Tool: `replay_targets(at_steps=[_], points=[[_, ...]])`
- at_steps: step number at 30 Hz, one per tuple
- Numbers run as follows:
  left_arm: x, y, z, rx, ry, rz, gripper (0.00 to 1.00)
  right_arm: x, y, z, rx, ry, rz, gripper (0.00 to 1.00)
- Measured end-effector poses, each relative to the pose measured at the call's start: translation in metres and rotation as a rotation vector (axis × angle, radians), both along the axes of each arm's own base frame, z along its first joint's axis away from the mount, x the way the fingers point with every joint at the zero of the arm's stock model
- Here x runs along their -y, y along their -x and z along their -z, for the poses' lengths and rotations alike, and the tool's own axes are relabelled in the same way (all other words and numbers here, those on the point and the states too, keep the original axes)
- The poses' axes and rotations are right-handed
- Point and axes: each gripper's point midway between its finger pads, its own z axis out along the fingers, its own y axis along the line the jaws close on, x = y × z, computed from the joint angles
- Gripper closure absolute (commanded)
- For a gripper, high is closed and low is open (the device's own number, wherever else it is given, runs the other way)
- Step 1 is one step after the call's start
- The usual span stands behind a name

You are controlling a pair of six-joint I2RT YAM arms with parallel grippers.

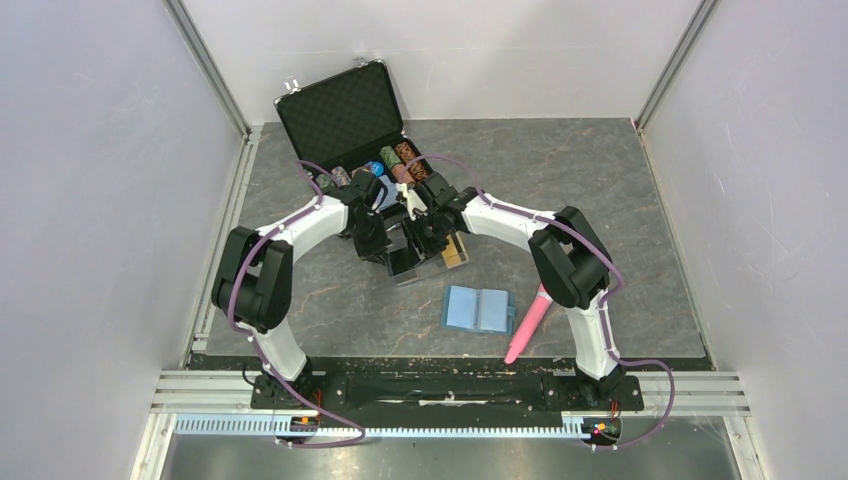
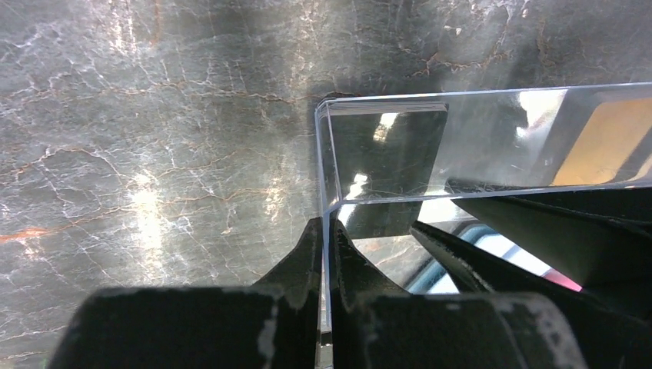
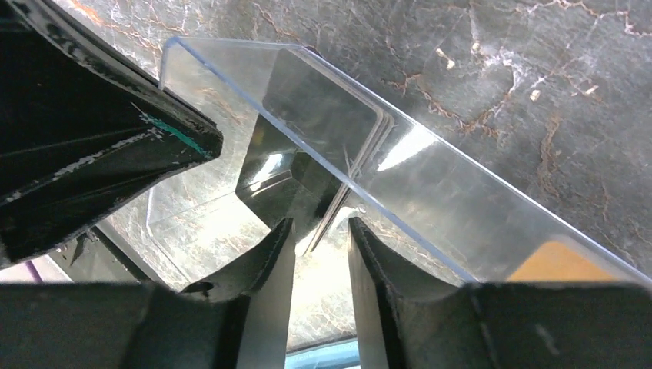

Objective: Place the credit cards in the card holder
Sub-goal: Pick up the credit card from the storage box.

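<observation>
Nearest the arm bases, card holder (image 1: pixel 478 309) lay open and flat on table (image 1: pixel 620 200), light blue inside facing up. Pink stick (image 1: pixel 527 325) lay just R of it. Both sat apart from the arms' working ends.

Mid table: clear box (image 1: pixel 420 262), w/ both arms bent in over it. L fingers (image 2: pixel 310 257) were pinched tight on box's end wall. R fingers (image 3: pixel 283 242) stood narrowly apart above the box. A thin edge of dark credit cards (image 3: pixel 323 131) ran btwn them w/ a gap on either side, contact unclear. Dark stack lay flat at one end of box, gold-orange cards (image 1: pixel 456 250) at the other end.

Far side: black chip briefcase (image 1: pixel 340 118), lid up, w/ poker chips (image 1: pixel 395 160) in rows, just behind the wrists.
</observation>
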Motion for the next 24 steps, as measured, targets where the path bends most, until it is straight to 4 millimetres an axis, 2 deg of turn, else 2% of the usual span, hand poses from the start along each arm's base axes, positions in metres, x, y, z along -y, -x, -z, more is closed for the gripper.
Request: replay_targets(at_steps=[4,8,13,24], points=[[-0.001,0.002,0.000,-0.010,-0.007,0.000,0.98,0.002,0.001,0.001,-0.008,0.006,-0.002,0.73],[-0.001,0.003,0.000,-0.012,-0.007,0.000,0.98,-0.002,0.003,0.006,-0.029,-0.004,-0.013,0.87],[-0.003,0.004,0.000,-0.017,-0.016,0.000,0.98,-0.007,0.007,0.012,-0.071,-0.030,-0.022,0.99],[-0.006,0.004,0.000,-0.018,-0.032,-0.001,0.98,-0.008,0.005,0.006,-0.085,-0.042,-0.011,1.00]])
